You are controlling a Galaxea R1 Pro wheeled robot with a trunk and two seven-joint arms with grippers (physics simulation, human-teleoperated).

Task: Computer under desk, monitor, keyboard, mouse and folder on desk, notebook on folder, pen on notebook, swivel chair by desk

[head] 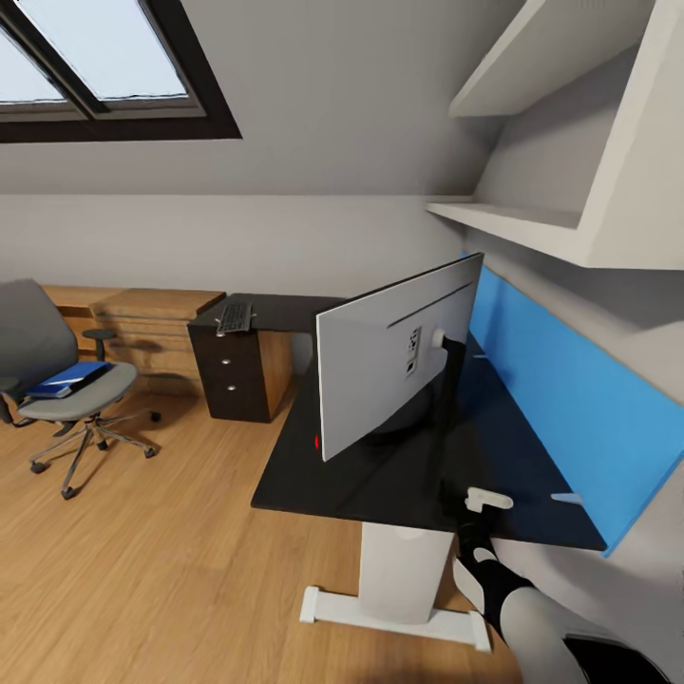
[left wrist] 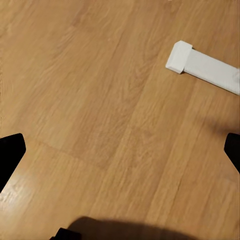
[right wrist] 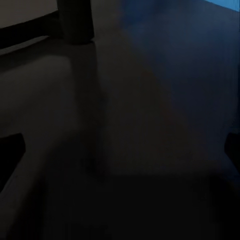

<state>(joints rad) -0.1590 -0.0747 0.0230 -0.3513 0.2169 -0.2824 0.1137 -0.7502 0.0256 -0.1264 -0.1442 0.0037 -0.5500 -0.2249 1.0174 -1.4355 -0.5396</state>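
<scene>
Fingers [right wrist: 10,150] spread wide over the desk [right wrist: 150,100].

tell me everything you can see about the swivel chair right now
The swivel chair is grey and upholstered, with a tall back, black armrests and a chrome star base on black castors. It stands upright on the wood floor, away from the desk, in front of a light-wood drawer chest. A blue folder lies on its seat.

From head height we look down across the worktop [head: 380,475]; our left wrist camera faces the floor [left wrist: 100,100] close by, our right skims the worktop [right wrist: 150,125].
</scene>
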